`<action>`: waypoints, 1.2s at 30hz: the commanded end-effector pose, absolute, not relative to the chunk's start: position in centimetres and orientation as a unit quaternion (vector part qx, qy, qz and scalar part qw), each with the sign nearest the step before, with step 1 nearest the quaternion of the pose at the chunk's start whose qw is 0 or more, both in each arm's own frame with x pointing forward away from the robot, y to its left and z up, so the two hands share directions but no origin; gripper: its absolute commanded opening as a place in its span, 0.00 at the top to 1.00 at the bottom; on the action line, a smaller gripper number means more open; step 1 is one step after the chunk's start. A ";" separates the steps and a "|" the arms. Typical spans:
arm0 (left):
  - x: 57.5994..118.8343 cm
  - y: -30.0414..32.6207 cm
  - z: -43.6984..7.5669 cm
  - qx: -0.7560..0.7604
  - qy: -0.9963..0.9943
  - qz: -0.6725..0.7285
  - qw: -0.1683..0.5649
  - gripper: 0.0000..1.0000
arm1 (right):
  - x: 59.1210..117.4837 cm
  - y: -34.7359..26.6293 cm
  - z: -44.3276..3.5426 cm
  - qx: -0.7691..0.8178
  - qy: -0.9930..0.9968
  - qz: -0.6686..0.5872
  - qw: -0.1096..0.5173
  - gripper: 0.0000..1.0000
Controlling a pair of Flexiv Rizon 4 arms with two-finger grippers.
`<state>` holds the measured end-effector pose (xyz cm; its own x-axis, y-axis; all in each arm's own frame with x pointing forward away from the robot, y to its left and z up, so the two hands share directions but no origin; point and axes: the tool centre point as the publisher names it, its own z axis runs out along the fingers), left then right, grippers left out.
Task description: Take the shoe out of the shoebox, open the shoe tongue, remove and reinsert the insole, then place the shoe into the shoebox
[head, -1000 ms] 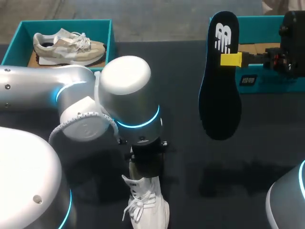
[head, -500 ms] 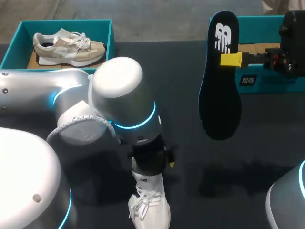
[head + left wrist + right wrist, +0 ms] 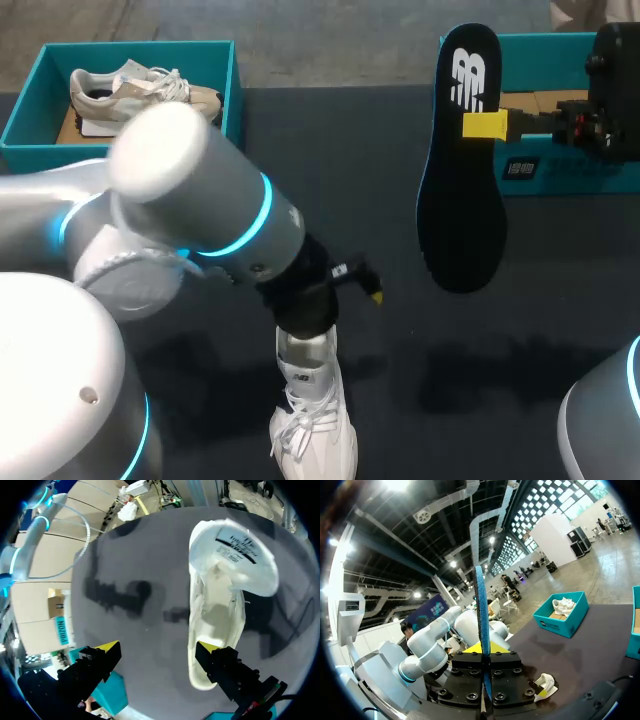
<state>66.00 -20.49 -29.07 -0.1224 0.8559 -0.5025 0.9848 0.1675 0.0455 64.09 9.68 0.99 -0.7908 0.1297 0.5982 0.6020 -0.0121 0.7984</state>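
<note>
A white shoe [image 3: 313,425] lies on the dark table near the front edge, laces toward me. In the left wrist view the shoe [image 3: 216,610] has its tongue [image 3: 235,555] folded up and its inside shows. My left gripper [image 3: 157,649] hangs open just above it, and the shoe's end lies by one finger [image 3: 207,647], not gripped. In the head view only one yellow tip of the left gripper [image 3: 350,283] shows. My right gripper [image 3: 487,125] is shut on the black insole [image 3: 460,170] and holds it upright in the air at the right. The insole [image 3: 481,610] shows edge-on between its fingers.
A teal shoebox [image 3: 30,100] at the back left holds a beige shoe [image 3: 140,95]. Another teal shoebox [image 3: 545,170] stands at the back right, behind my right gripper. Bare dark table [image 3: 470,380] lies between the white shoe and the insole.
My left gripper has gone from shut to open and let go of the shoe's tongue. Its arm has swung left and tilted. The right arm and insole have stayed still.
</note>
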 end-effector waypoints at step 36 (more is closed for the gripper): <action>69.6 -15.4 -16.9 0.550 0.592 -0.373 0.456 0.00 | 64.1 9.8 0.9 -0.271 -0.680 -0.657 0.179 1.00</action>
<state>69.71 -15.83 -16.48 -0.0036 0.3754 -0.9269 0.9903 0.1298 0.0487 64.09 9.68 0.98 -0.7908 0.1296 0.5982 0.6020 -0.0122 0.7984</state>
